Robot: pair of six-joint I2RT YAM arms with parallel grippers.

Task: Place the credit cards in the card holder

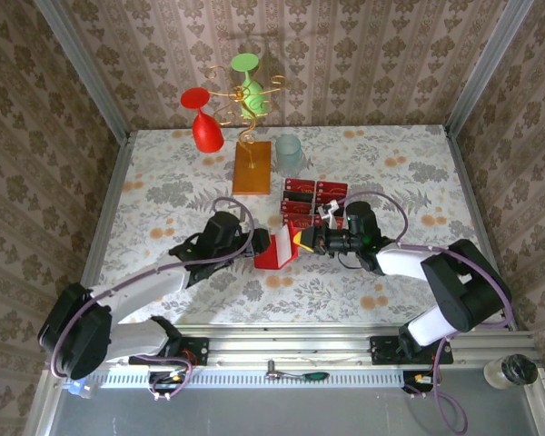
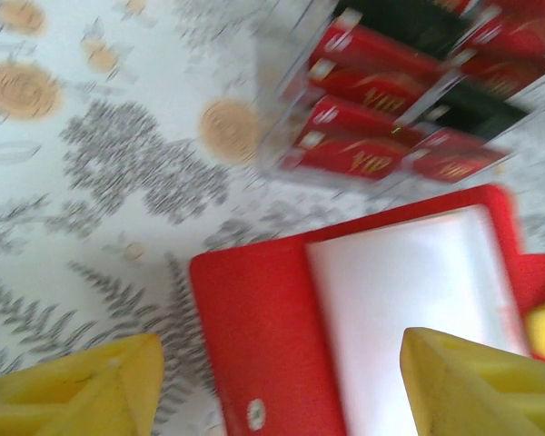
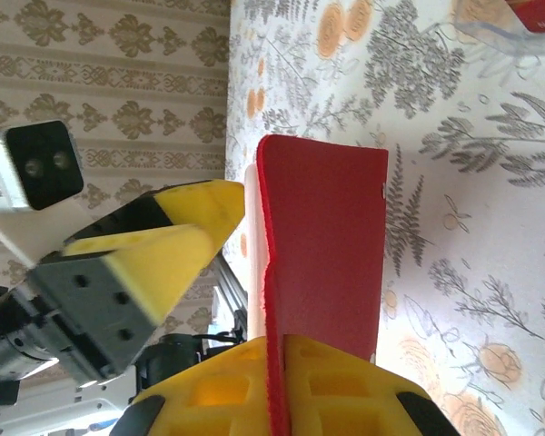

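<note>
- The table (image 1: pixel 400 163) is covered with a floral cloth and boxed in by patterned wallpaper (image 1: pixel 363 54) on three sides.
- At upper centre of the top view, a red goblet (image 1: pixel 206 132) and a green goblet (image 1: pixel 252 95) are hung on a gold wire rack (image 1: pixel 252 166); a pale cup (image 1: pixel 289 153) is set just beside it.
- The credit cards (image 1: pixel 300 191) are racked in a clear tiered stand (image 2: pixel 272 109), just above the card holder (image 1: pixel 274 252) at frame centre.
- The card holder is opened, with one flap stood upright.
- The right gripper (image 3: pixel 274 354) is clamped on the holder's edge.
- The left gripper (image 2: pixel 282 341) is spread wide, with the holder lying between its fingers (image 2: pixel 82 391); contact cannot be told.
- The left wrist view is blurred: card print is hard to read, and the stand is cut off at upper right.
</note>
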